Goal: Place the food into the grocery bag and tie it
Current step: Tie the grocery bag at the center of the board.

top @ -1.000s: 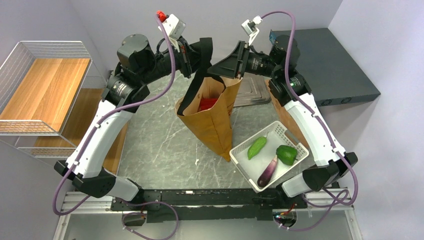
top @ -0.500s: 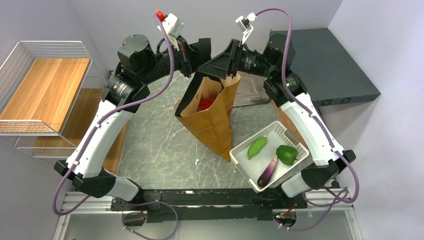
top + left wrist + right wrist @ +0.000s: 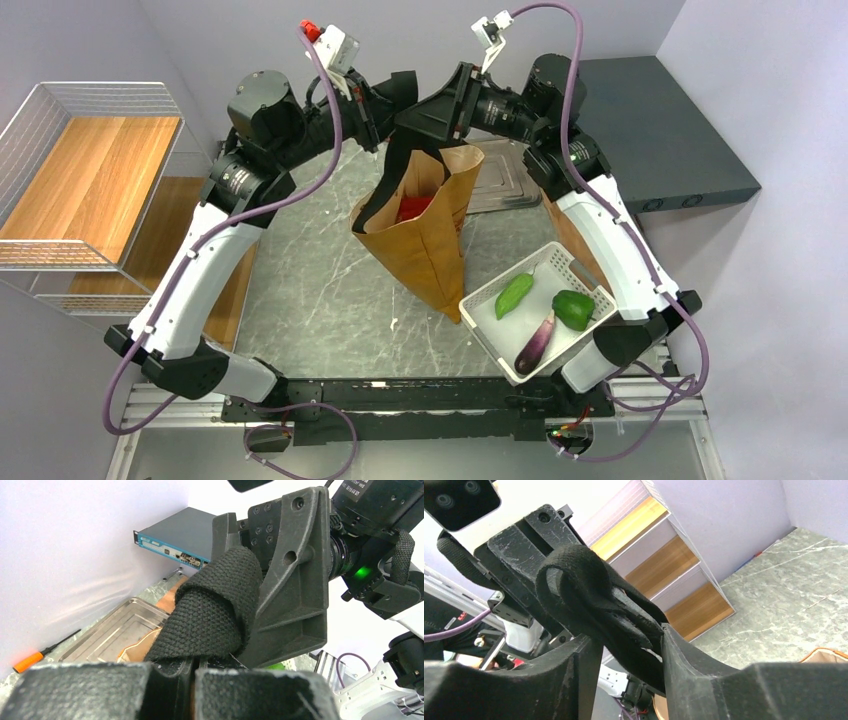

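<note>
The mustard grocery bag [image 3: 425, 250] stands open mid-table, with something red [image 3: 412, 208] inside it. Its black strap [image 3: 403, 92] is lifted above the mouth. My left gripper [image 3: 382, 105] is shut on the strap [image 3: 215, 615], which folds over its tips [image 3: 192, 665]. My right gripper [image 3: 420, 112] faces it, almost touching, and is part open, with a bunched length of strap [image 3: 589, 580] between its fingers [image 3: 629, 645]. A purple oblong vegetable [image 3: 535, 342] lies in the basket. No bread or yellow packets are in view.
A white basket [image 3: 500, 278] at the bag's right holds a green pepper [image 3: 573, 308] and a green pod [image 3: 514, 295]. A metal tray [image 3: 505, 185] lies behind the bag. There is a wire shelf [image 3: 90, 170] at left, a dark box [image 3: 650, 130] at back right, and an orange screwdriver [image 3: 30, 661].
My right gripper has moved left and up with the strap, closing on my left gripper. The left gripper has kept its height. The bag's top is about as high as before.
</note>
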You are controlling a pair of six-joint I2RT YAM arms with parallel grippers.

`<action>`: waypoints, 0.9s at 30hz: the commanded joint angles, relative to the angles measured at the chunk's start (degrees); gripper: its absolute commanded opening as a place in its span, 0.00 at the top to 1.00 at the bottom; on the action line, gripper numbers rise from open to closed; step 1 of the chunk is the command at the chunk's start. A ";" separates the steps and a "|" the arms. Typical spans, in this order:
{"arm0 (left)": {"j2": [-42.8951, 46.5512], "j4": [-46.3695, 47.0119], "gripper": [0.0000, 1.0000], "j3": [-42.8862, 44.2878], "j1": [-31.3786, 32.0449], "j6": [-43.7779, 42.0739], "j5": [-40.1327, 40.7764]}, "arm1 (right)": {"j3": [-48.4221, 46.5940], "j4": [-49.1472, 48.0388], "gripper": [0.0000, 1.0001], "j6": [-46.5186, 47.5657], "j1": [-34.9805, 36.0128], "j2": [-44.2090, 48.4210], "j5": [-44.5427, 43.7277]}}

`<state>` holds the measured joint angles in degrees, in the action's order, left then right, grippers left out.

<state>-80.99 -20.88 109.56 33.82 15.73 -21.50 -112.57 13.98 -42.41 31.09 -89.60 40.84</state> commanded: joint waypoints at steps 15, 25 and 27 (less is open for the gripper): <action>0.91 1.12 1.00 0.83 0.81 0.15 -3.12 | -9.68 -4.09 0.37 1.20 0.05 -0.67 -4.63; 0.91 0.59 1.00 1.27 0.76 -0.33 -3.03 | -6.21 -1.84 0.81 1.85 -0.43 0.31 -6.32; 1.18 0.33 1.00 1.17 0.86 -0.47 -2.94 | -5.53 -1.00 0.90 2.18 -1.08 0.77 -7.26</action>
<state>-81.14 -22.24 109.56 34.22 15.75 -23.24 -119.33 12.43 -41.04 30.89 -90.28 35.64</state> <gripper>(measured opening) 0.024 0.164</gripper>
